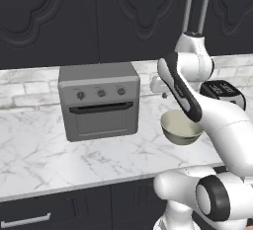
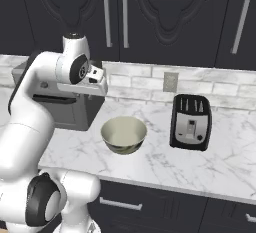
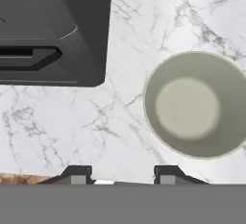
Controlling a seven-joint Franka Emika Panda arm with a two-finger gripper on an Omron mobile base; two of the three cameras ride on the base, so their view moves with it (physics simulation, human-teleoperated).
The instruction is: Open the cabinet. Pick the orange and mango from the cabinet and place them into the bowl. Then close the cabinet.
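The black wall cabinet [image 2: 165, 17] hangs above the counter with both doors shut; its two silver bar handles [image 2: 106, 14] stand side by side. The orange and the mango are hidden. The cream bowl [image 2: 123, 134] sits empty on the marble counter, also seen in the left base view [image 1: 180, 125]. My gripper [image 3: 122, 175] points straight down at the counter, well above it, between the toaster oven and the bowl [image 3: 197, 105]. It is open, its fingertips [image 3: 77, 174] far apart with nothing between them. My hand [image 2: 85, 88] hovers left of the bowl, below the handles.
A grey toaster oven [image 1: 99, 100] stands on the counter left of the bowl. A black toaster [image 2: 190, 122] stands to the bowl's right, under a wall outlet [image 2: 170, 82]. Dark drawers with horizontal handles [image 2: 120, 204] run below the counter's front edge.
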